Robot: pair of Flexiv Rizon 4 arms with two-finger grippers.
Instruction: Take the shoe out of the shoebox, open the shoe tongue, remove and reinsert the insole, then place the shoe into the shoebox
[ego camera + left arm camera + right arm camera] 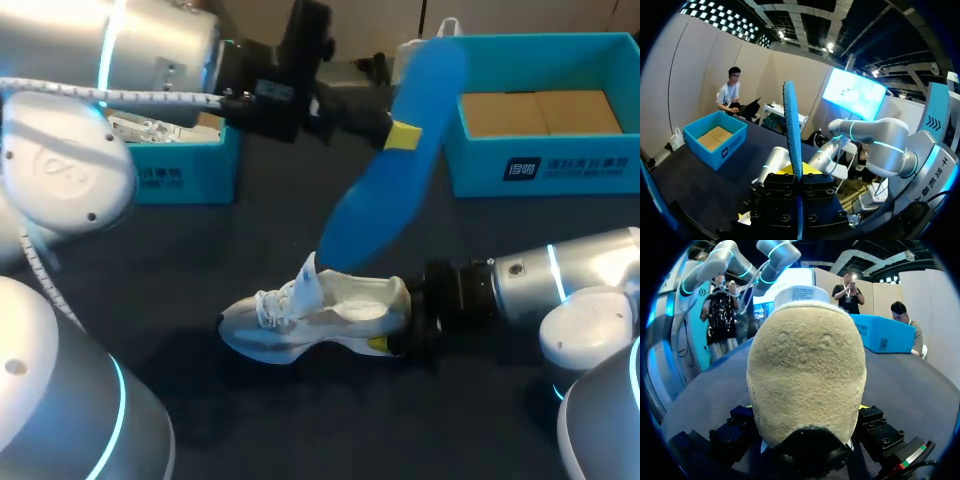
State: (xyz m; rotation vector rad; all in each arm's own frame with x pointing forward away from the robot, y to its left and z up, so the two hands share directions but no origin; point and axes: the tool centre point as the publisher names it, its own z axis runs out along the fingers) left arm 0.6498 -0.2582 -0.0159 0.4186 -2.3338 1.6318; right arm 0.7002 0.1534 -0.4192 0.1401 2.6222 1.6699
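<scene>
My left claw (403, 136) pinching the blue insole (390, 200), slanted at frame centre, lower end at the opening of the white shoe (300, 322), my right claw (393, 322) clamping its heel.

Blue insole (375, 200), white shoe (320, 315), teal shoebox (480, 165)

It looked like a robotics demonstration hall or lab, not a home. Two grey arms with glowing cyan rings, my left arm (150, 45) and right arm (580, 275), reached over a dark counter (250, 420) carrying a teal shoebox (470, 165). Around it stood tall beige partition walls (715, 75), a large lit screen (855, 95) and a black ceiling with grid lights (730, 20).
</scene>
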